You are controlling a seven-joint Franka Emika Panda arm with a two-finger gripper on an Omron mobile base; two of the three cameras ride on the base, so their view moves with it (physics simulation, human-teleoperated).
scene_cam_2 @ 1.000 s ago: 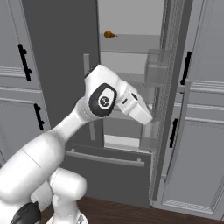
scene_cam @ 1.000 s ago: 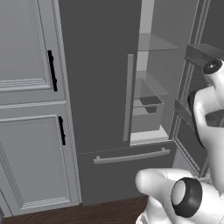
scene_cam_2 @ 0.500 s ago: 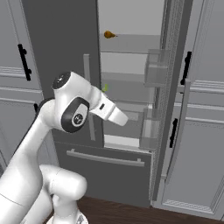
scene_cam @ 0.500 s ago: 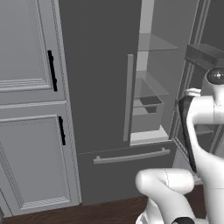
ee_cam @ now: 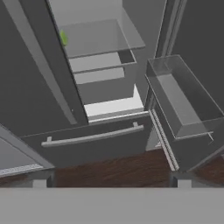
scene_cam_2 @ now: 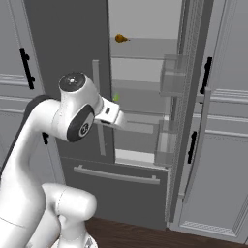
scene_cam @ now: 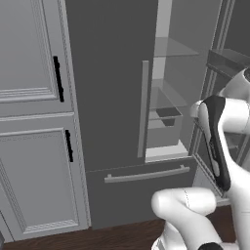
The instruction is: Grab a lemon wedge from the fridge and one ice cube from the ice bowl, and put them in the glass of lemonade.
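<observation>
Gripper with fingers spread wide, holding nothing, aimed down at the fridge bottom drawer. Right fridge door stands open, exposing glass shelves; a small green-yellow piece, perhaps the lemon wedge, lies on one.

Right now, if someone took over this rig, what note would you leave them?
End effector: open, holding nothing, aimed into the fridge.
Fridge: right door open, left door shut.
A small yellow-green piece, likely the lemon wedge, sits on a middle shelf, untouched.
Done: fridge opened.
Left: take the wedge, take one ice cube from the ice bowl, put both in the glass of lemonade.
</observation>
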